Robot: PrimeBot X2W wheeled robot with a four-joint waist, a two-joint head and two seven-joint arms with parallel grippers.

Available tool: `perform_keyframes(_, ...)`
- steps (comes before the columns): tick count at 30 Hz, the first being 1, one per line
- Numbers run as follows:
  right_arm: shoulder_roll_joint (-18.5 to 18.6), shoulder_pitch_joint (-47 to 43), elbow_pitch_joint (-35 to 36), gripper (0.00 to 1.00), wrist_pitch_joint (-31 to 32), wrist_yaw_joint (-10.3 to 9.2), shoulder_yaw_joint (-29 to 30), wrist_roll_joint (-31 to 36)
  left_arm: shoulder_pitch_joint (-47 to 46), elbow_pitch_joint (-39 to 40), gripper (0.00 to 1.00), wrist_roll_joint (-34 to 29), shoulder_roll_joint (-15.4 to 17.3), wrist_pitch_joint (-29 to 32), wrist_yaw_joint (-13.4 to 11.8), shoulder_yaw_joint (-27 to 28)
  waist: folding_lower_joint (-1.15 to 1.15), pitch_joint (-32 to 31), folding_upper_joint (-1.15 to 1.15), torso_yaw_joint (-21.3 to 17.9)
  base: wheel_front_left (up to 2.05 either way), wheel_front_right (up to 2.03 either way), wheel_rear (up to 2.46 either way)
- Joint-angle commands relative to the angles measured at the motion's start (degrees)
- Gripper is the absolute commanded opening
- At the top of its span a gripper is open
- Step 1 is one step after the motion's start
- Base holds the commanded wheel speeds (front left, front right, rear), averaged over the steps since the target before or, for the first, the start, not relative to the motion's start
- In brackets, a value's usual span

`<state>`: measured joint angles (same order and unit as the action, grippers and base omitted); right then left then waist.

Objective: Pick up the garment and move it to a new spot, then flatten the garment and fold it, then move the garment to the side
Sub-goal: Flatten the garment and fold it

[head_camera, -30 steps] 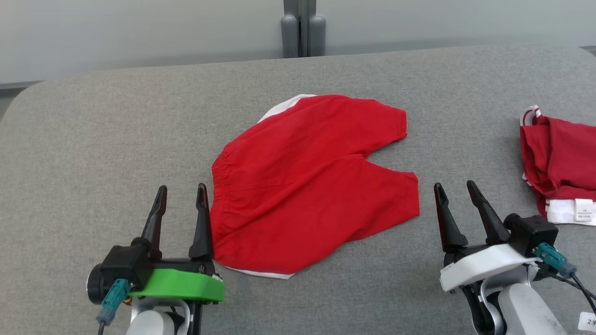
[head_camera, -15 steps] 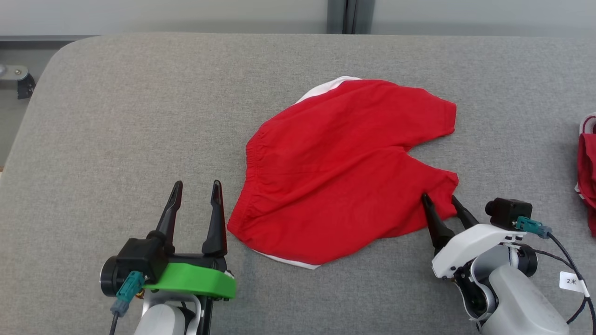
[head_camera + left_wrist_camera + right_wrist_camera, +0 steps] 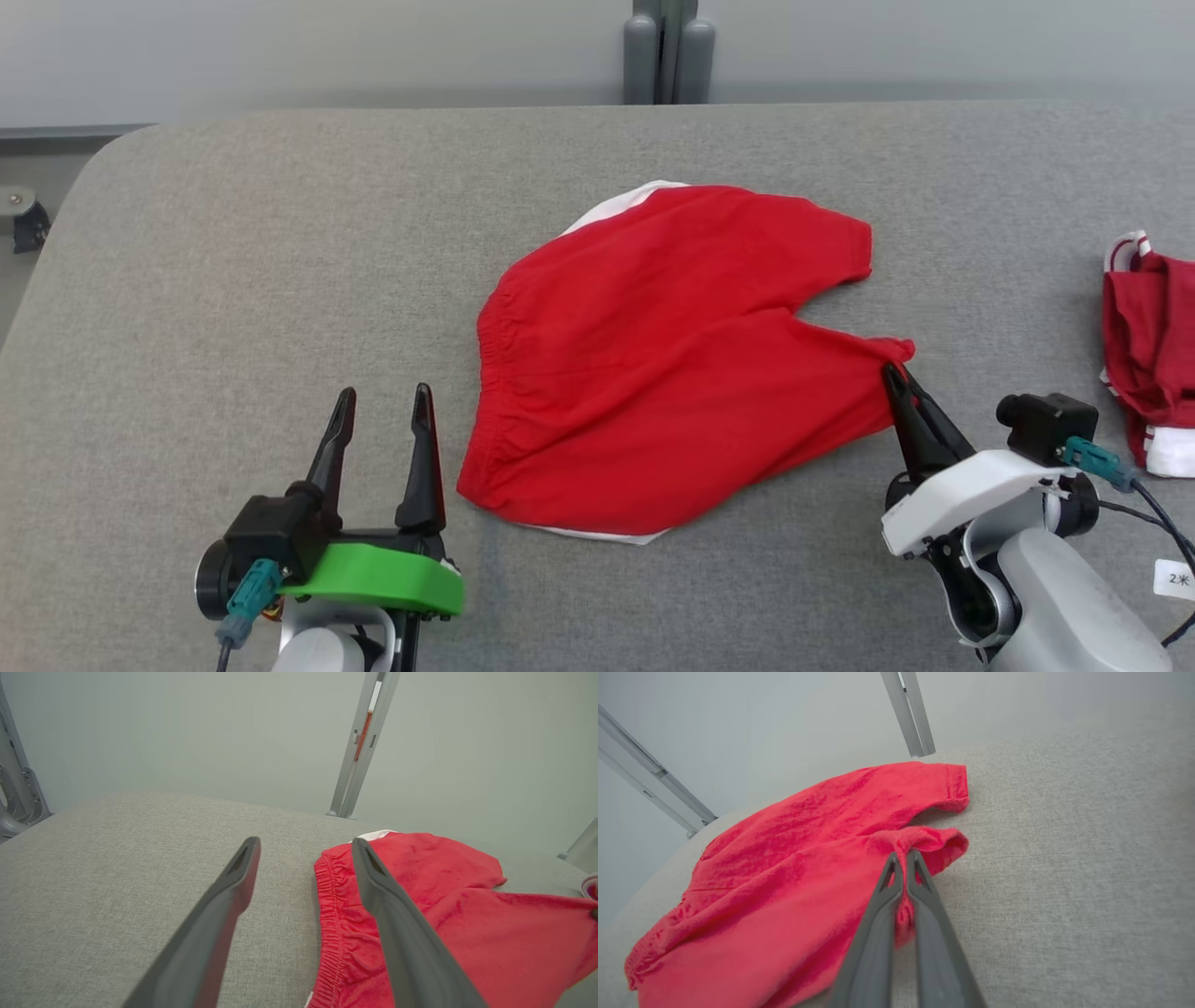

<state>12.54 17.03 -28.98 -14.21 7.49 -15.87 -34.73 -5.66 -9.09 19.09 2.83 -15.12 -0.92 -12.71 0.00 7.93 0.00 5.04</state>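
1. The garment [image 3: 672, 355], red shorts with a white edge peeking out, lies spread at centre frame on the grey surface [image 3: 233, 280]. Its gathered waistband faces left and its two legs point right.
2. The right gripper [image 3: 894, 371], at the lower right of the head view, is clamped on the hem corner of the lower leg, and the cloth bunches at its tips.
3. Right wrist view: the right gripper [image 3: 904, 855] has its fingers pressed together. Red cloth of the garment [image 3: 798, 844] is caught between them, and the hem puckers just beyond.
4. The left gripper [image 3: 385, 390], at the lower left, has its fingers spread with nothing between them. It sits just beside the waistband; it does not touch the garment.
5. Left wrist view: the left gripper [image 3: 304, 842] is spread over the surface. The waistband of the garment [image 3: 444, 896] runs behind one finger.
6. A second red garment [image 3: 1144, 345] with white trim sits crumpled at the right edge, well apart.
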Motion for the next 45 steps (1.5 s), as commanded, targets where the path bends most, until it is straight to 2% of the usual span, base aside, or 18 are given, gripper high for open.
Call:
perform_keyframes(1, 0.9, -1.5, 1.7, 0.00, -0.2, 0.00, 0.0, 0.6, 0.9, -0.1, 1.00, 0.4, 0.1, 0.0, 0.3, 0.3, 0.00, -1.7, 0.00, -1.8, 0.00, 0.00, 0.00)
perform_keyframes(7, 3.5, -6.9, 12.9, 0.00, 3.4, 0.00, 2.0, 3.4, 1.6, 0.1, 1.00, 0.6, 0.1, 0.0, 0.3, -0.5, 0.00, -2.9, 0.00, -2.7, 0.00, 0.00, 0.00)
perform_keyframes(13, 3.3, -9.6, 26.1, 0.00, 12.4, 0.01, 7.0, 6.0, 0.9, 0.4, 1.00, 0.4, 0.1, 0.0, 0.6, -1.1, 0.00, -1.6, 0.00, -1.2, 0.00, 0.00, 0.00)
perform_keyframes(15, 2.4, -8.7, 28.8, 0.00, 15.6, 0.00, 8.7, 4.7, 0.4, 0.4, 1.00, 0.6, 0.2, 0.0, 0.6, -1.4, 0.00, -0.8, 0.00, -0.4, 0.00, 0.00, 0.00)
perform_keyframes(18, 3.1, -6.1, 29.7, 0.00, 19.7, 0.00, 10.2, 6.0, -0.4, 0.5, 1.00, 0.9, 0.1, 0.0, 0.3, -2.0, 0.00, 0.4, 0.00, 1.0, 0.00, 0.00, 0.00)
perform_keyframes(22, 4.0, -2.1, 25.6, 0.00, 25.1, 0.00, 10.5, 6.5, -1.2, 0.5, 1.00, 1.2, 0.2, 0.0, 0.1, -3.2, 0.00, 2.0, 0.00, 3.4, 0.00, 0.00, 0.00)
perform_keyframes(27, 5.3, 3.4, 14.9, 0.00, 28.2, 0.00, 10.1, 5.5, -2.1, 0.5, 1.00, 1.3, 0.2, 0.0, -0.2, -4.1, 0.00, 3.6, 0.00, 6.0, 0.00, 0.00, 0.00)
perform_keyframes(33, 7.4, 9.2, -0.5, 0.00, 24.9, 0.00, 9.2, 5.8, -3.1, 0.2, 1.00, 0.8, 0.2, 0.0, 0.2, -5.5, 0.00, 4.5, 0.00, 9.0, 0.00, 0.00, 0.00)
perform_keyframes(40, 7.3, 15.3, -14.1, 0.00, 18.3, -0.01, 8.4, 5.9, -3.3, 0.4, 1.00, 0.8, 0.1, 0.0, -0.2, -6.0, 0.00, 4.5, 0.00, 9.3, 0.00, 0.00, 0.00)
perform_keyframes(41, 7.1, 16.1, -15.7, 0.10, 17.3, 0.00, 8.0, 5.8, -3.1, 0.4, 1.00, 0.8, 0.1, 0.0, -0.2, -6.1, 0.00, 4.3, 0.00, 9.1, 0.00, 0.00, 0.00)
perform_keyframes(42, 7.0, 16.5, -16.9, 0.77, 16.5, 0.00, 7.7, 5.8, -2.9, 0.4, 1.00, 0.7, 0.1, 0.0, -0.2, -6.2, 0.00, 4.2, 0.00, 8.8, 0.00, 0.00, 0.00)
perform_keyframes(43, 6.9, 17.0, -18.5, 1.00, 15.6, -0.01, 7.6, 5.6, -2.7, 0.4, 1.00, 0.6, 0.1, 0.0, -0.2, -6.2, 0.00, 4.0, 0.00, 8.4, 0.00, 0.00, 0.00)
perform_keyframes(45, 6.4, 17.7, -20.4, 1.00, 14.1, -0.01, 7.1, 5.0, -2.5, 0.3, 1.00, 0.5, 0.1, 0.0, -0.2, -6.0, 0.00, 3.6, 0.00, 7.7, 0.00, 0.00, 0.00)
